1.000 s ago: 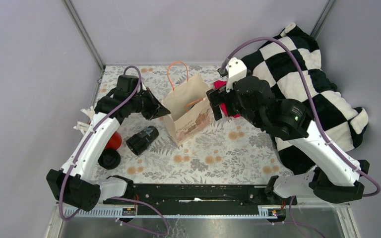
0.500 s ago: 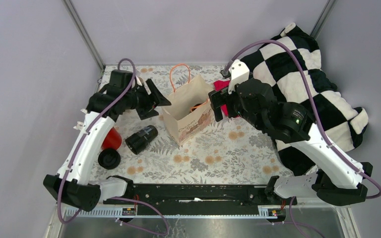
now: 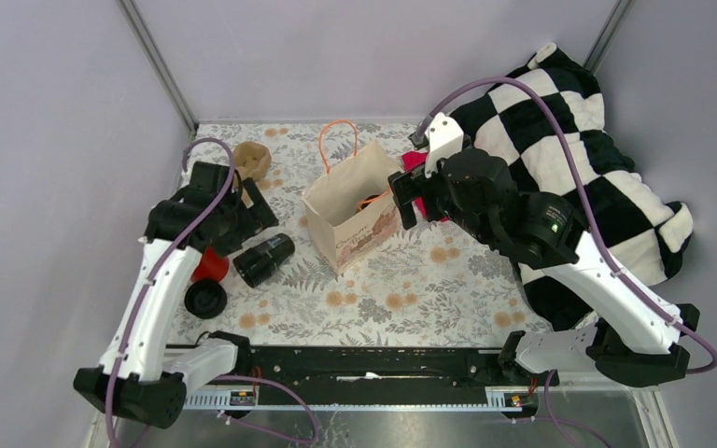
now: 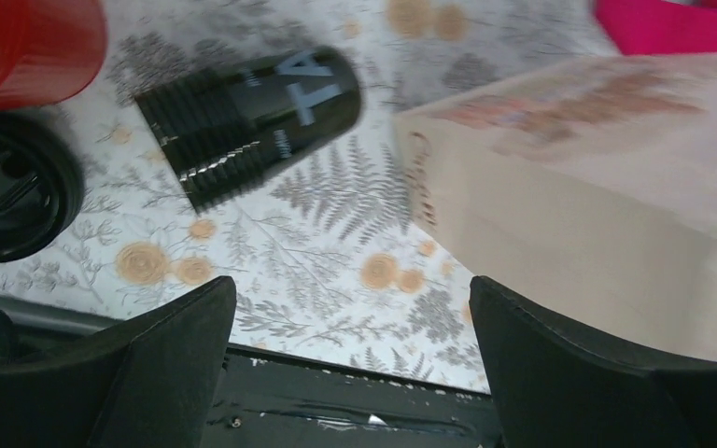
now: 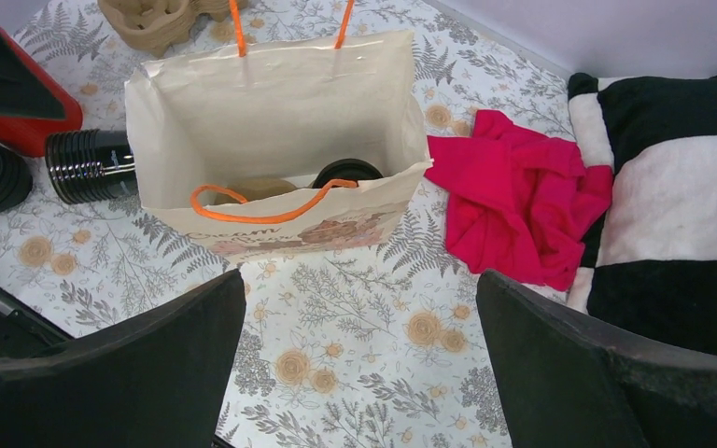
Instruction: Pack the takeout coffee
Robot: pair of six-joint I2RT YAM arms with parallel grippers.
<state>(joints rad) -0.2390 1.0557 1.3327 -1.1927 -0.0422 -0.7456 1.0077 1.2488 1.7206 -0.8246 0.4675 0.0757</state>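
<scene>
Paper bag (image 5: 271, 112) mouth open; orange handle (image 5: 261, 220) sags across it; pink cloth (image 5: 513, 201) just beside.

Paper bag (image 3: 350, 213): 1, mid-desk toward the far edge, w/ 2 orange handles (image 5: 271, 213). Black cup (image 3: 264, 260): 1, on its side nr the left edge. Round black top (image 5: 347, 173): 1, inside the bag (can't tell what's under it). Brown thing (image 5: 257, 189) beside it in the bag: 1. Black lid (image 3: 205, 299): 1, nr the left edge. Red cup (image 3: 211, 265): 1. Cardboard tray (image 3: 252, 161): 1, far left corner. Pink cloth (image 5: 513, 201): 1. Checked blanket (image 3: 607, 159): 1, far right corner.
</scene>
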